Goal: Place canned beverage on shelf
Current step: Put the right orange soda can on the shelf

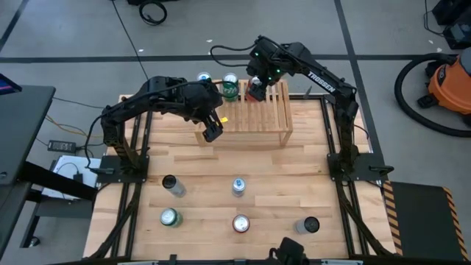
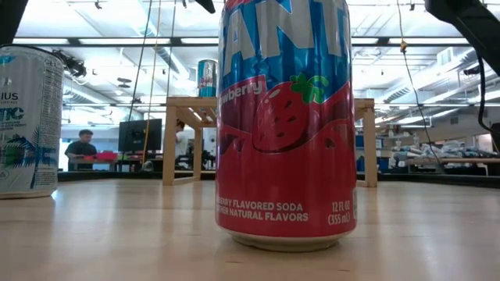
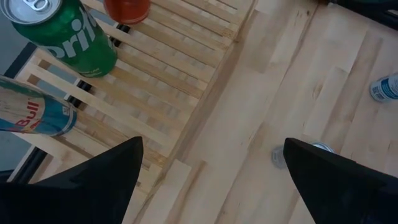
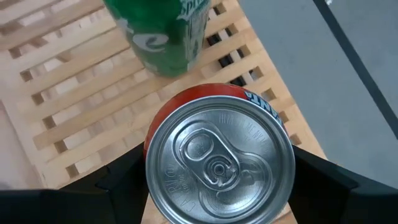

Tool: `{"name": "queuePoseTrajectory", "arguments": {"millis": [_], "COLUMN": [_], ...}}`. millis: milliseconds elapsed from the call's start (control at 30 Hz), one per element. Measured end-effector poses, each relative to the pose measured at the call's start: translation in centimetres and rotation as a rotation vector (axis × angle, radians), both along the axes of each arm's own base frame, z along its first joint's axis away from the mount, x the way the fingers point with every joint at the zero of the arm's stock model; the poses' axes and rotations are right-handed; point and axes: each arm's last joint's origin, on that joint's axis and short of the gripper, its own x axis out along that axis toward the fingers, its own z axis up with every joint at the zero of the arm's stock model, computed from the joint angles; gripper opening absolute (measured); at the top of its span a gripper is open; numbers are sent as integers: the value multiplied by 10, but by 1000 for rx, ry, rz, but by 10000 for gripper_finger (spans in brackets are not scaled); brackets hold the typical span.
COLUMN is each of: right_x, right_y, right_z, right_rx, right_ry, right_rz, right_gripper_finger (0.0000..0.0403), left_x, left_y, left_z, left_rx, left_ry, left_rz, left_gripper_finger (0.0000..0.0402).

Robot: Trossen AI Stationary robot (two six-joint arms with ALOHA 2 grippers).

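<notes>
Nearest the shelf's [image 1: 254, 118] front board, the left end effector [image 1: 212, 130] hangs with fingers spread wide. Farther back on the slats, the right end effector [image 4: 217, 180] grips a red can [image 4: 219, 163] beside the green can [image 1: 230, 88] and blue can [image 1: 204, 78].

Shelf [image 1: 254, 118]: pale unfinished wood, matt slats. Counter [image 1: 221, 184]: butcher-block wood, smooth satin sheen. Red can [image 4: 219, 163] on the shelf: brushed bare-metal lid, glossy painted side. Green can [image 4: 165, 31] beside it: glossy. Right end effector [image 4: 217, 186]: matt black plastic fingers.
</notes>
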Motion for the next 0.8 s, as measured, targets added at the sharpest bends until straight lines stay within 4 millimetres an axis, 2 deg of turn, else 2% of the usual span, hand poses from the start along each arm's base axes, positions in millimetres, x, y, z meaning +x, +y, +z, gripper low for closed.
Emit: {"name": "queuePoseTrajectory", "arguments": {"millis": [167, 400, 800], "right_x": [0, 6, 4], "right_y": [-1, -5, -5], "right_z": [-4, -13, -11], "right_rx": [14, 26, 23], "right_ry": [27, 50, 49], "right_rz": [25, 32, 29], "right_gripper_finger": [311, 362, 365], "left_x": [0, 0, 0], "left_y": [0, 0, 0], "left_z": [0, 0, 0], "left_rx": [0, 1, 7], "left_ry": [0, 0, 4], "left_rz": [0, 0, -10], "left_gripper_finger": [389, 389, 389]}}
